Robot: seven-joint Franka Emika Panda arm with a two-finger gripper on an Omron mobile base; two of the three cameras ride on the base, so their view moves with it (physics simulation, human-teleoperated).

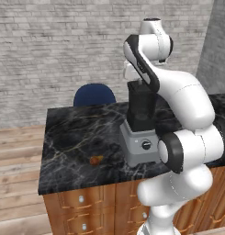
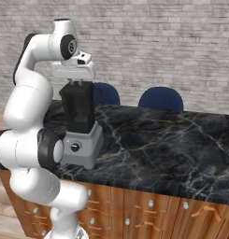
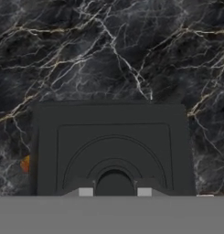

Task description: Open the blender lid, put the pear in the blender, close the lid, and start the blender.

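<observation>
- On the black marbled counter [image 1: 72, 133] stands the blender [image 1: 140, 133], its boxy light-grey base near the front edge and its tall dark jar rising above.
- A round black knob [image 1: 146, 145] sits on the front face of the grey base.
- The blender lid [image 3: 111, 146], a flat black squarish cap with a raised arch pattern and a central round knob, lies on top of the jar and covers its mouth.
- The fingers [image 3: 114, 192] come down on the lid from directly above; in the hand view their two tips sit at 6 o'clock, one on each side of the lid's central knob, poised at the blender lid.
- In the right base view the white hand [image 2: 74, 70] hangs just over the jar top, with the fingers reaching the lid.
- The pear [image 1: 95, 159], small and orange-brown, lies on the counter at about 9 o'clock from the blender base in the left base view, near it but apart.
- In the hand view a sliver of the pear peeks out beside the lid's edge at about 8 o'clock.
- Behind the counter, at 12 o'clock, stand two blue chairs [image 2: 161, 99] before a pale brick wall [image 2: 158, 42].
- Wooden drawers [image 2: 148, 205] with round knobs run below the counter's front edge.
</observation>
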